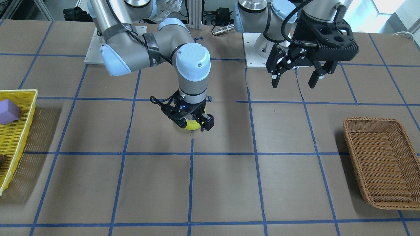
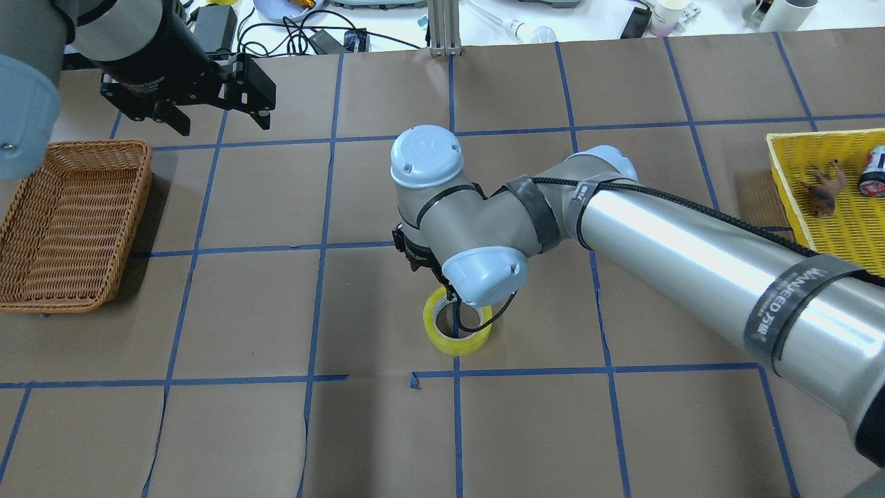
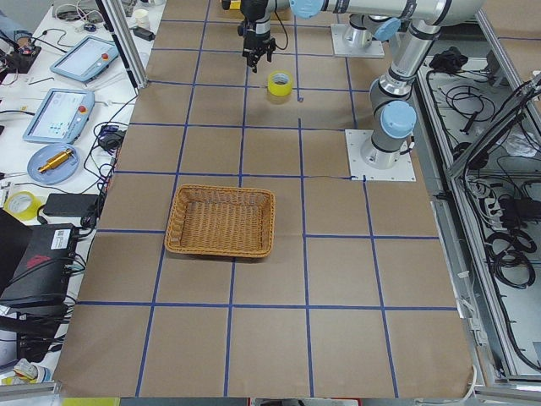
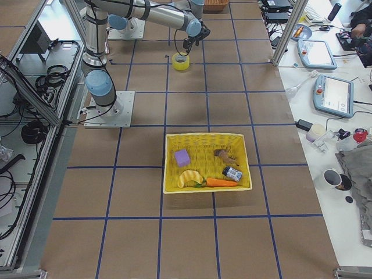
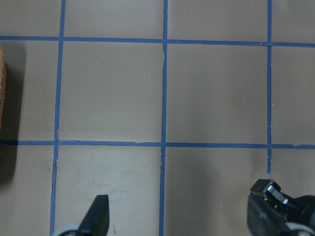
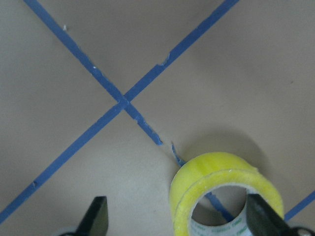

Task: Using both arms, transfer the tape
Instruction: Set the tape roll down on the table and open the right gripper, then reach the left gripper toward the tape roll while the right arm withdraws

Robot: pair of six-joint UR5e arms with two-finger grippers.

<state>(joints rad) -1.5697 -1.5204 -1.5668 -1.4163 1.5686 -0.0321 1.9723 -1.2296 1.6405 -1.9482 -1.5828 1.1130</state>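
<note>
Firstly, the front-facing camera shows the right gripper (image 1: 193, 122) low over the tape (image 1: 191, 127), which lies flat on the table (image 1: 157, 186) near its middle. The left gripper (image 1: 295, 78) hangs high above the table, its jaws wide open and holding nothing. A wicker basket (image 1: 382, 164) and a yellow tray (image 1: 19, 131) with a purple block (image 1: 8, 111) stand at opposite ends.

From overhead, the roll is partly hidden under the right wrist, and the left gripper is well apart from it.

At the right wrist, the fingers (image 6: 96, 219) are spread wide and grip nothing. The tape is close to one of them, and I cannot tell if they touch.

At the left wrist, only blue lines (image 5: 165, 98) show between the spread fingers.
</note>
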